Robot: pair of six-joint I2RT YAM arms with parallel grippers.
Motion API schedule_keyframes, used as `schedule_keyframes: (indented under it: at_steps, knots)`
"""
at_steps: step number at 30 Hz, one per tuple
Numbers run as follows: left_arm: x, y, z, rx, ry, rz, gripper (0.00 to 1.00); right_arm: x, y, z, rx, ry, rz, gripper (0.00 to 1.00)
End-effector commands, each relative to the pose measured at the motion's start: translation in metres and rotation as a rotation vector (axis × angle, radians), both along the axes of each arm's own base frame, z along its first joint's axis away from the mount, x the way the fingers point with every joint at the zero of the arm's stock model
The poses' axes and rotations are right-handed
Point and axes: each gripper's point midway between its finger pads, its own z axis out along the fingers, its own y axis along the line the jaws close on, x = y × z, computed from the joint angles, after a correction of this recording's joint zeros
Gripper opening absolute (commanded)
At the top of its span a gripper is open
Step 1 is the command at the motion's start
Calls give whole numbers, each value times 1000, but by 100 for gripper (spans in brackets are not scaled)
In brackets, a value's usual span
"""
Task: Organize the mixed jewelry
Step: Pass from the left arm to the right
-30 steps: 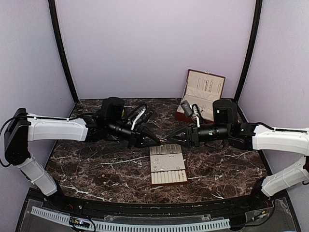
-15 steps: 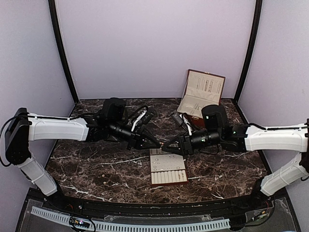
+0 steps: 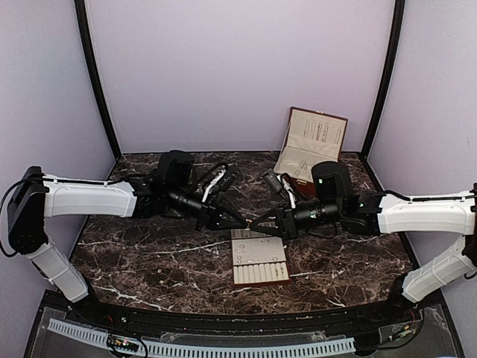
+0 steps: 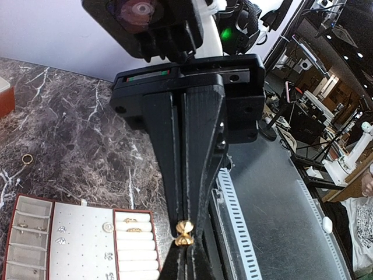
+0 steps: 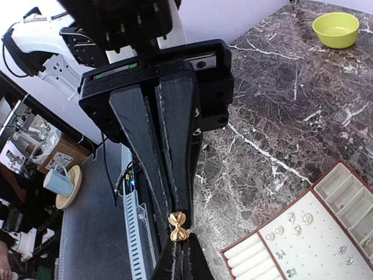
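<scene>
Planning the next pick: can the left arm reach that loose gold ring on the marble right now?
Probably not yet: the left pincer is shut on a gold bow piece that the right pincer also grips. The ring itself lies uncovered on the marble near the tray.

Barring the centre crossways above the slotted tray's (image 3: 259,262) 12 o'clock edge: left gripper (image 3: 240,220) and right gripper (image 3: 257,222), tips joining on one gold bow stud (image 4: 185,240). Crowding 1 o'clock: open jewelry box (image 3: 311,145). Leaving passable marble tabletop (image 3: 149,261) at 5 and 7 o'clock.
</scene>
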Motion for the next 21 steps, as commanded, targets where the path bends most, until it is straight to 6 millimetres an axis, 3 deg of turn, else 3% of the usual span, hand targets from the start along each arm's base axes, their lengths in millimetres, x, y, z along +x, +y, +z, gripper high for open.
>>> schedule_keyframes:
  at_steps: [1,7,11,18,21]
  knots:
    - [-5,-2,11,-26,-22,-24,0,5,5,17,52,-42,-13,0]
    - [1,1,17,-36,-66,28,39,7,-8,15,38,-28,-91,0]
    - [11,6,23,-46,-95,110,65,9,-23,2,-2,35,-183,0]
    - [81,43,30,6,-123,487,70,0,-59,-67,-225,210,-436,0]
    - [97,61,29,32,-125,611,71,-11,-65,-90,-277,298,-523,0]
